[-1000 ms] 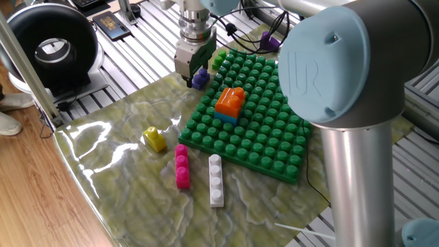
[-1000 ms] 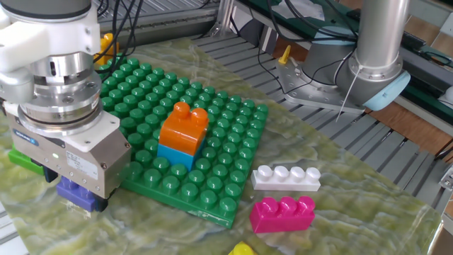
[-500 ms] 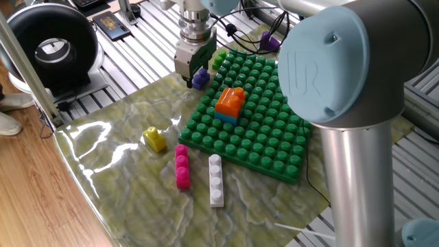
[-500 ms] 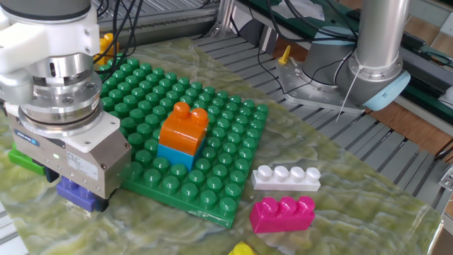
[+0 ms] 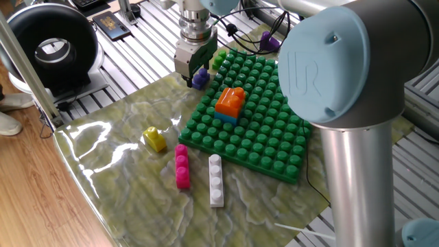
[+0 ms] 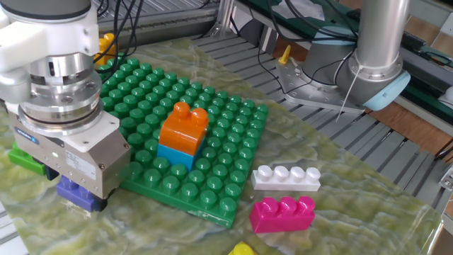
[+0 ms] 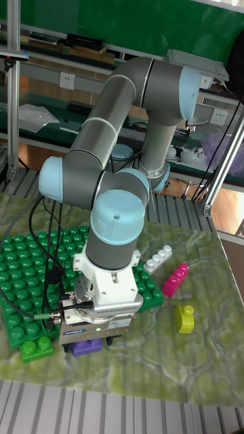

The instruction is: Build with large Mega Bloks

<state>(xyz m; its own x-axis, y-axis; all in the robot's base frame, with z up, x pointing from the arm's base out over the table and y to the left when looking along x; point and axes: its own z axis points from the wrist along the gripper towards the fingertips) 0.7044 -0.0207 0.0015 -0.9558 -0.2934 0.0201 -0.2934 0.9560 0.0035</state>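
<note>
My gripper (image 5: 194,76) (image 6: 76,196) (image 7: 88,347) stands low at the edge of the green baseplate (image 5: 269,140) (image 6: 225,119), its fingers open around a purple block (image 5: 201,81) (image 6: 78,194) (image 7: 87,348) that sits on the mat. An orange block (image 5: 230,100) (image 6: 184,127) is stacked on a light blue block (image 5: 226,116) (image 6: 172,155) in the middle of the baseplate. Loose on the mat lie a yellow block (image 5: 155,139) (image 7: 184,317), a pink block (image 5: 182,167) (image 6: 282,214) and a white block (image 5: 216,180) (image 6: 286,176).
A small green block (image 6: 23,157) (image 7: 37,348) lies beside the gripper at the baseplate's corner. The robot's base (image 6: 375,71) and cables stand beyond the mat. A black round device (image 5: 51,48) sits at the far left, off the mat.
</note>
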